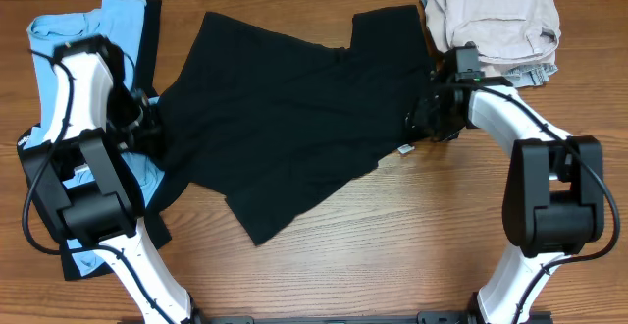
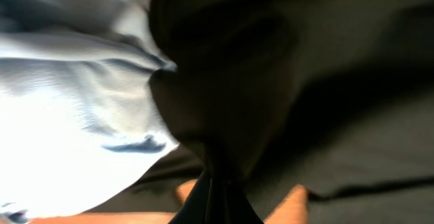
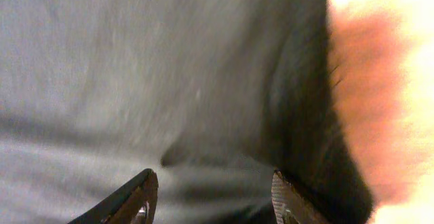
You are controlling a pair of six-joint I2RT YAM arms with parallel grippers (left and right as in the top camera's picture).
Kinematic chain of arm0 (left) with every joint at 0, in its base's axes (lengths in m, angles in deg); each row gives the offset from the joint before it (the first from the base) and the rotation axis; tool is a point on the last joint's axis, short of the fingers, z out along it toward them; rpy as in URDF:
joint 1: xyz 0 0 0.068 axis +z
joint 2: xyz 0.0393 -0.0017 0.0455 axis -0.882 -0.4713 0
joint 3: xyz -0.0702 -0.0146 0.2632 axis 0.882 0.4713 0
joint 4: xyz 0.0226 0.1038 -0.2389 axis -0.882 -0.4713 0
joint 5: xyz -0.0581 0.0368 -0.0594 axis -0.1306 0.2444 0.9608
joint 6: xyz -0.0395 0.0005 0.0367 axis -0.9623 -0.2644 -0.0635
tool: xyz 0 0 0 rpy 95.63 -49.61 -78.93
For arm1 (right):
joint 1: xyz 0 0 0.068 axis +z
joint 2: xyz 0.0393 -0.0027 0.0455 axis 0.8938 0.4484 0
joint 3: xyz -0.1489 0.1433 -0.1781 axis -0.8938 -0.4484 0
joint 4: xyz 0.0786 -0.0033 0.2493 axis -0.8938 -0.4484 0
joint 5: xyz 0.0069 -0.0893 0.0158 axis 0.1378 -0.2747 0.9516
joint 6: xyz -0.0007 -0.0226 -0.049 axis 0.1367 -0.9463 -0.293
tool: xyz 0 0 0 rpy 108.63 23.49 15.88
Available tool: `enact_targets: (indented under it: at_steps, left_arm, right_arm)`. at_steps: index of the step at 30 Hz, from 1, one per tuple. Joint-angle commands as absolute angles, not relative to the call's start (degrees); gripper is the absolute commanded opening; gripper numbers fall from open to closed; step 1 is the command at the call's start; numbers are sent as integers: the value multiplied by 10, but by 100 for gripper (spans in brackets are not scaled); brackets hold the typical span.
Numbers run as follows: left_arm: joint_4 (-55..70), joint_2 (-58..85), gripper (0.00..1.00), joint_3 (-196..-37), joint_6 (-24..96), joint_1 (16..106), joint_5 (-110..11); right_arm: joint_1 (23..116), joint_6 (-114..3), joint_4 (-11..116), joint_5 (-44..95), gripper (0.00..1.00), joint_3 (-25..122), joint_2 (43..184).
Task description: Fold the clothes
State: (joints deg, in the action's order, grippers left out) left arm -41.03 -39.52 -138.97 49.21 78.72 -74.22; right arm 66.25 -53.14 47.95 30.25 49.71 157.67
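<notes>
Overhead first: black T-shirt (image 1: 285,118) lies spread out across the middle of the table (image 1: 392,255), with its small white label (image 1: 404,149) at the right edge. The left gripper (image 1: 147,118) sits on the shirt's left edge and the right gripper (image 1: 432,118) on its right edge. A light-blue T-shirt (image 1: 69,29) is far left under the left arm, and a beige pile (image 1: 491,15) is far right.

Left wrist: the black cloth gathers into a tight pinch at bottom centre, so that gripper looks clamped on it. Light-blue cloth sits just to the left.

Right wrist: the fingers (image 3: 139,200) are apart, with shirt fabric lying between and beyond them.
</notes>
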Motion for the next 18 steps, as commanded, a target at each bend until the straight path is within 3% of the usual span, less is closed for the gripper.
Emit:
enact_targets:
  at_steps: [1,5,11,18]
  left_arm:
    - [-372,-391,4,-1301,480,780,-698]
    - [-335,-391,4,-1244,480,768,-687]
    - [-320,-390,4,-1236,479,756,-687]
    - [-322,-390,4,-1291,476,761,-688]
  right_arm:
    - [640,-575,513,224,59,472,1621]
    - [639,-579,510,224,59,496,1621]
    - [642,-595,379,293,59,592,1607]
    - [707,-640,269,338,70,677,1507]
